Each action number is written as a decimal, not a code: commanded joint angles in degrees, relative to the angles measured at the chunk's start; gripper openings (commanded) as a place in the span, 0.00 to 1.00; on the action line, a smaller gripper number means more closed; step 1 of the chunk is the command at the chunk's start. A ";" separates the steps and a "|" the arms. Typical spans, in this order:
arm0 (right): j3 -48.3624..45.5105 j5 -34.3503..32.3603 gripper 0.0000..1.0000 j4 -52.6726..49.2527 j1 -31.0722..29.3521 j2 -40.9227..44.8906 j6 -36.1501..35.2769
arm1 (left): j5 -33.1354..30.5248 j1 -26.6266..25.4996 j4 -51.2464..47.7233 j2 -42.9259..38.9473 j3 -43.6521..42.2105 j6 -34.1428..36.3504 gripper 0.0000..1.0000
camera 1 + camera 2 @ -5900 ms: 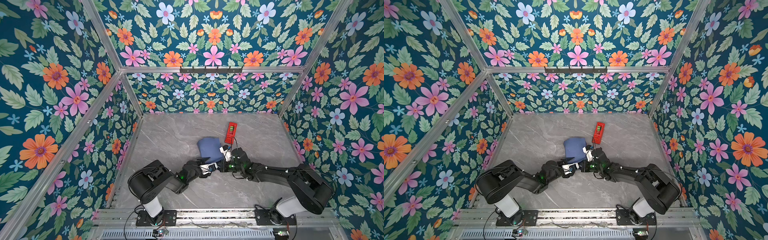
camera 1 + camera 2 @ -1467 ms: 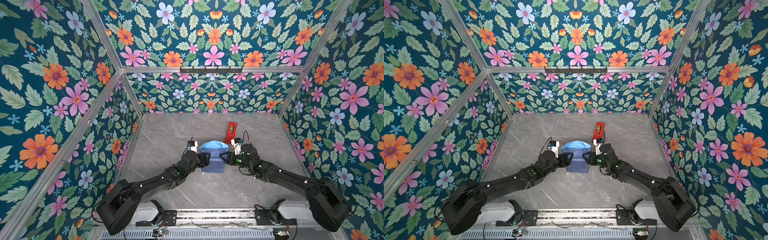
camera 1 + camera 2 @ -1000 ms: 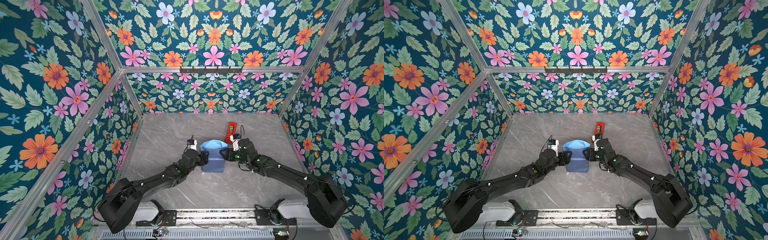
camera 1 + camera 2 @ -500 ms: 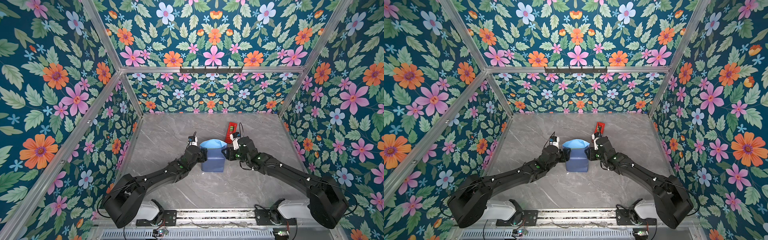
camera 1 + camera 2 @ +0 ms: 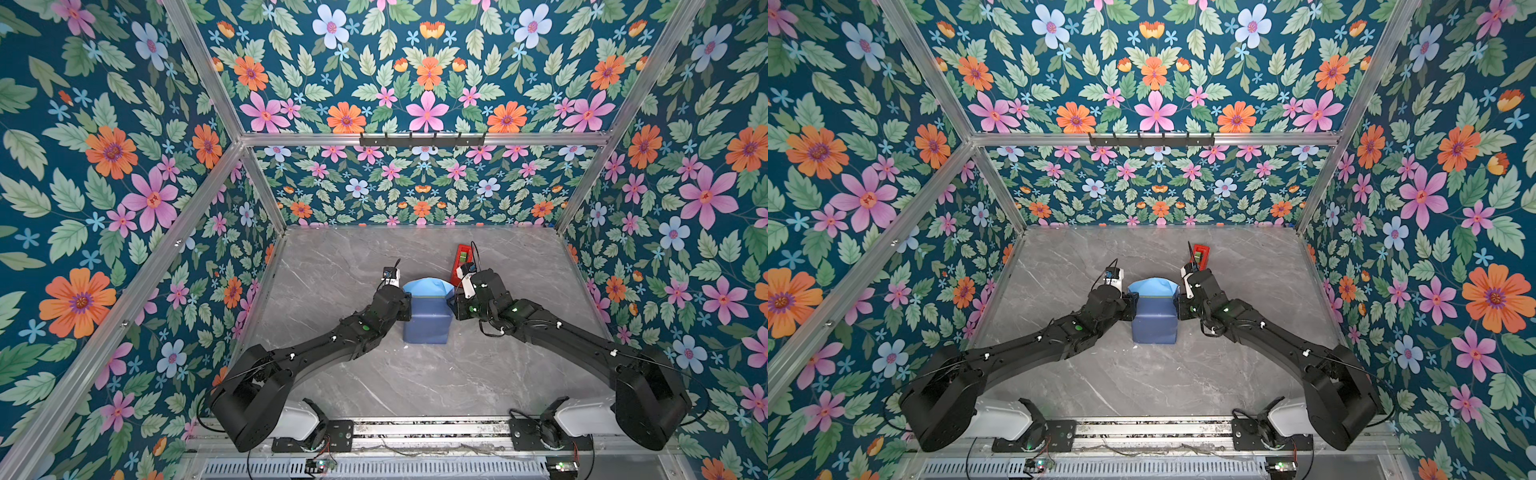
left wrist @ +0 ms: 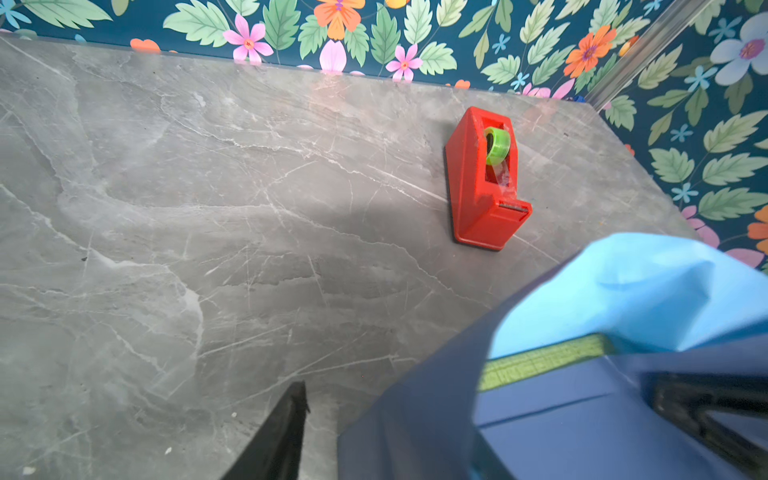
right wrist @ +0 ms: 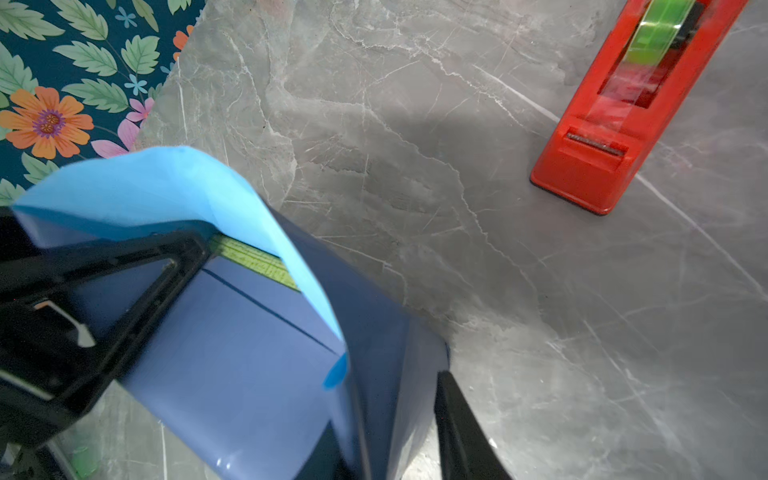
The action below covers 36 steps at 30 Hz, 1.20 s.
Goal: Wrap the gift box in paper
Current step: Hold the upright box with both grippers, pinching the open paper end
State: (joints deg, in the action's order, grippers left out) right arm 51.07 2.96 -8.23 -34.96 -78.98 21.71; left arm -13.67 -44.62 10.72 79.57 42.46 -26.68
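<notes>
Both grippers straddle the paper's side folds at the far end of the nearly wrapped box.

The left gripper point(image 5: 406, 306) has one finger over the top of the parcel and one outside its left side, and the right gripper point(image 5: 456, 306) mirrors it on the right. Each has paper between its jaws, but I cannot tell whether either has pinched it yet. The paper point(image 5: 428, 318) covers the gift box point(image 6: 540, 362) at mid-table point(image 5: 374, 374). Only a green strip shows at the far end, under an upstanding light-blue flap. The tape dispenser point(image 5: 462, 255) stands just beyond, to the right. The step looks like creasing in the far-end corners. To do that well, close both sides evenly, pinch right at the box's edges, keep the outer fingers low, and press inward equally so the box does not slide or the thin sheet tear.
</notes>
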 commanded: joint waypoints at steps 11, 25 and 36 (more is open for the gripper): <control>4.56 -10.25 0.13 -7.71 -3.37 -2.65 -2.81 | -1.75 -0.07 -0.68 0.89 0.95 4.06 0.20; 7.27 -11.60 0.27 -7.04 -4.76 -4.77 -3.34 | 0.22 -0.25 0.97 1.39 0.43 2.42 0.09; 7.21 -13.59 0.11 -7.74 -4.71 -5.66 -3.00 | 0.08 -0.29 1.27 1.64 0.24 1.80 0.07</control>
State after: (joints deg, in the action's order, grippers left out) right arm 58.22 -8.60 -13.78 -39.75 -84.31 18.94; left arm -13.34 -44.95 12.36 81.06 42.89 -24.38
